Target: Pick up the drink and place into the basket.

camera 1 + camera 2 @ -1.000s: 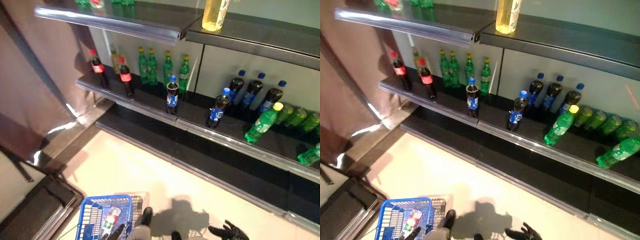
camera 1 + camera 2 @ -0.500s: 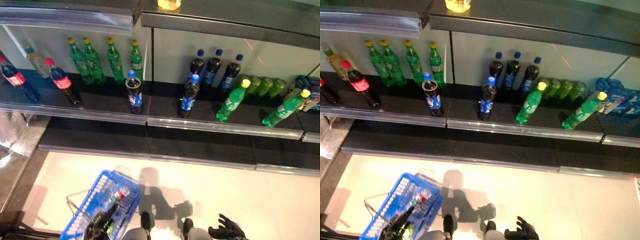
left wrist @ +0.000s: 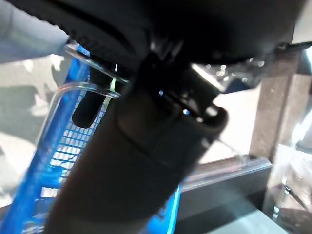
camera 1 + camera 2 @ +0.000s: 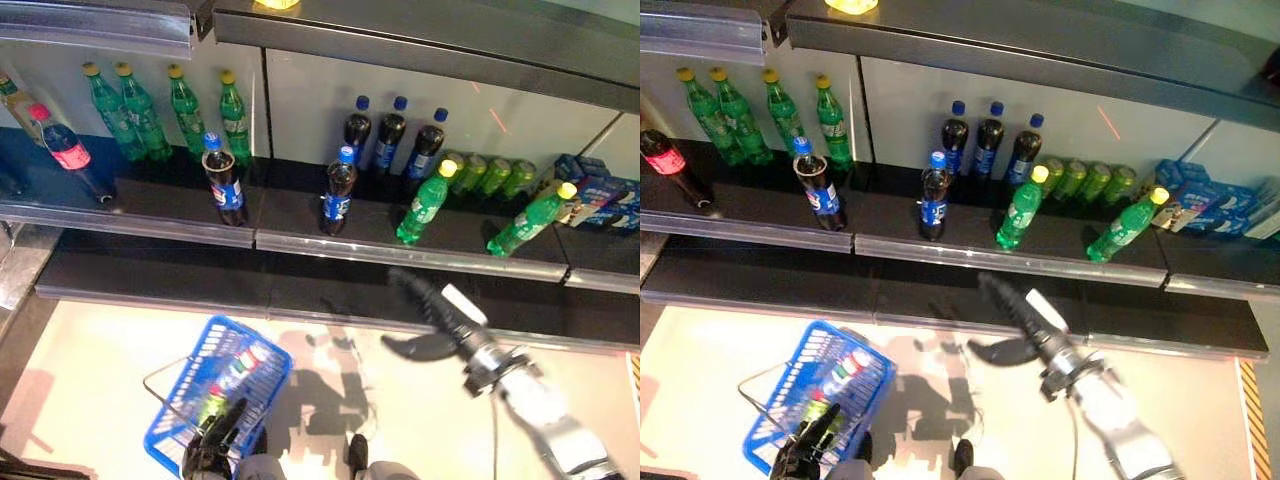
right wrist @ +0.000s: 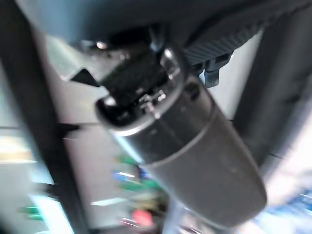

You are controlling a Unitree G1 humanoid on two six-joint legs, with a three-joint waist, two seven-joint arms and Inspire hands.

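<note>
The blue basket (image 4: 178, 420) hangs low at the left, with a red-and-white labelled drink (image 4: 238, 364) and a green drink (image 4: 211, 405) inside. My left hand (image 4: 212, 447) is shut on its thin wire handles (image 3: 92, 87). My right hand (image 4: 443, 322) is raised in front of the shelf, open with straight fingers and the thumb spread. It is below the shelf's front edge (image 4: 400, 255), under a dark blue-capped bottle (image 4: 337, 190) and a leaning green yellow-capped bottle (image 4: 425, 205), touching neither.
The shelf also holds upright green bottles (image 4: 178, 110) at the back left, dark blue-capped bottles (image 4: 392, 135) at the back, a red-capped cola bottle (image 4: 66, 152), standing green cans (image 4: 490, 172) and blue packs (image 4: 600, 190). A lower dark ledge (image 4: 300, 295) runs above the pale floor.
My right hand has risen from low by the floor up towards the shelf's front edge, fingers stretched out. The camera has shifted right. The blue basket still hangs at the left.
</note>
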